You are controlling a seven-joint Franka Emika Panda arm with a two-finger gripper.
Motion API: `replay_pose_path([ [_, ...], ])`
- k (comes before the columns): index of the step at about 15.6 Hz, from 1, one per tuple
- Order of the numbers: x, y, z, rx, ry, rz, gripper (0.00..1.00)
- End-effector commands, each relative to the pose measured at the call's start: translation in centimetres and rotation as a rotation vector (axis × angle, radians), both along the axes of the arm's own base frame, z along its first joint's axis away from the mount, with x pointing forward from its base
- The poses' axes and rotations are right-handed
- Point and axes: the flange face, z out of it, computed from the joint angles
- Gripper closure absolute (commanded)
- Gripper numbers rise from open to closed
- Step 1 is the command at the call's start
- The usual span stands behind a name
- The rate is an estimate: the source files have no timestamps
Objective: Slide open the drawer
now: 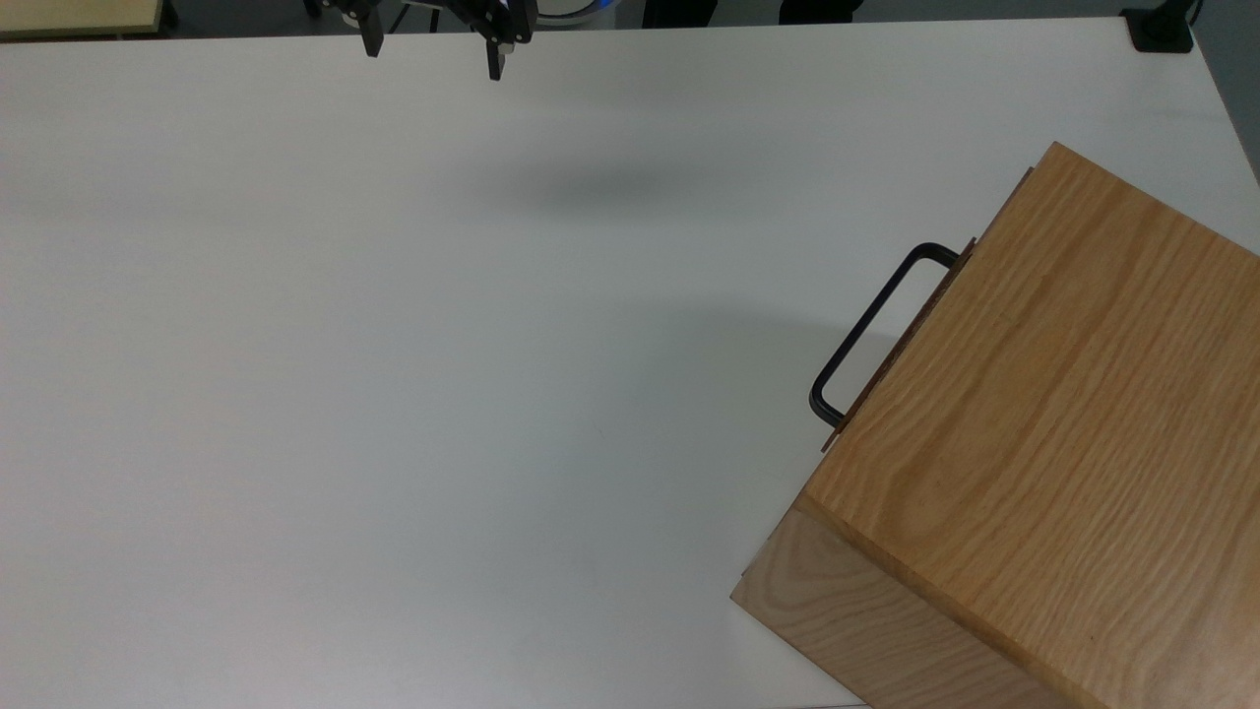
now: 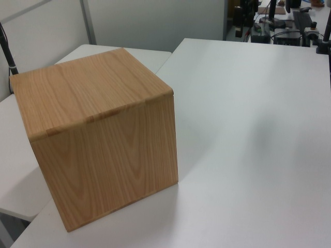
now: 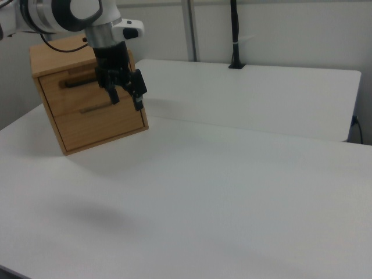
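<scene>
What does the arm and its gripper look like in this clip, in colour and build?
The arm has rounded white links with a dark grey joint cap. At its end sits a black gripper with two slim black fingers. In the top view the gripper shows black too, with a blue glow behind it.

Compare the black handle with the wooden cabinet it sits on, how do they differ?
The handle is a thin black U-shaped bar; the cabinet is a broad, solid oak-grain box. The handle juts out over the table; the cabinet rests on it. Both lie skewed to the table's edges in the top view.
</scene>
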Motion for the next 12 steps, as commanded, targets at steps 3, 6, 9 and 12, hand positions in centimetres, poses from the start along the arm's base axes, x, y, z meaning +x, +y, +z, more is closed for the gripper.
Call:
replay_pose_path([
  [3,-0.75,0.57,-0.03,0.014,0.018,-0.008,0.0],
  [6,-0.75,0.57,-0.03,0.014,0.018,-0.008,0.0],
  [9,-0.66,0.74,-0.28,0.014,0.023,-0.007,0.0],
  [12,-0.67,0.66,-0.15,0.014,0.022,-0.002,0.0],
])
